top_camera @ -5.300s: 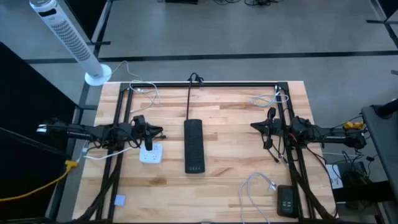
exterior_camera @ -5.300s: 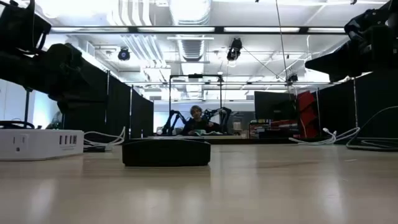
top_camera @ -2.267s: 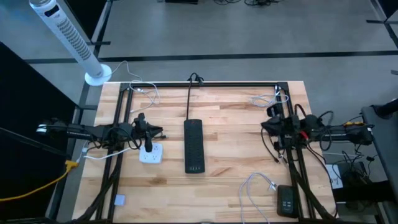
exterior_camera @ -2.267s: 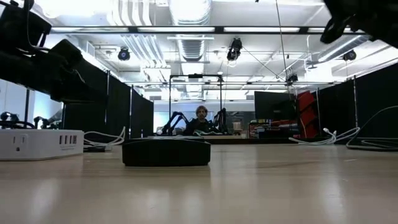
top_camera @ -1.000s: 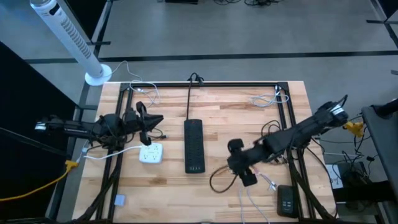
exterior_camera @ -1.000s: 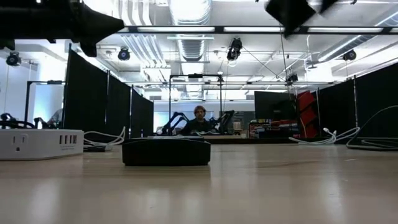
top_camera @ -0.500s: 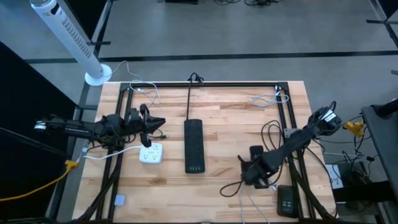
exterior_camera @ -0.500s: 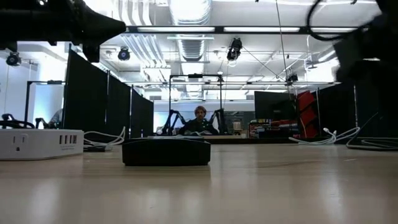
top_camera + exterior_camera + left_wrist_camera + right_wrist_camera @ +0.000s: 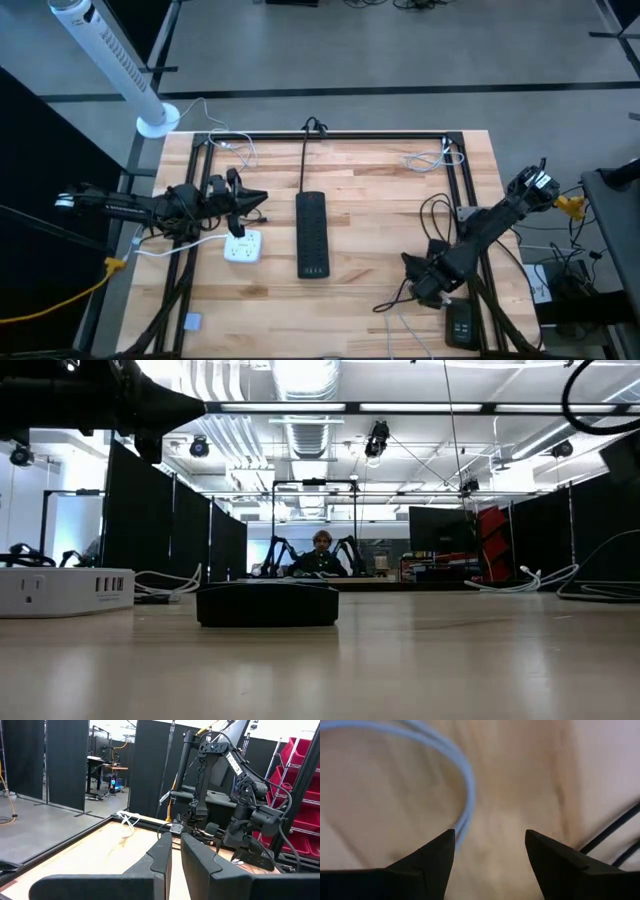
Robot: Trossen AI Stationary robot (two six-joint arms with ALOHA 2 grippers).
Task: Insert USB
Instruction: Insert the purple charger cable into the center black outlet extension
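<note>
Broadly, the wooden table (image 9: 370,200) carries a black power strip (image 9: 311,235) at its centre and a white charging block (image 9: 241,246) to that strip's left. Above the block hovers the left end effector (image 9: 243,201), fingers pressed together. Down at the near right corner, the right end effector (image 9: 490,851), spread wide, sits low over the white USB cable (image 9: 462,780), empty.

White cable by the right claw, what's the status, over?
Right claw open, low over the white cable, not gripping it. Left claw shut, empty, above the white charging block. Black power strip mid-table, nothing blocking.
</note>
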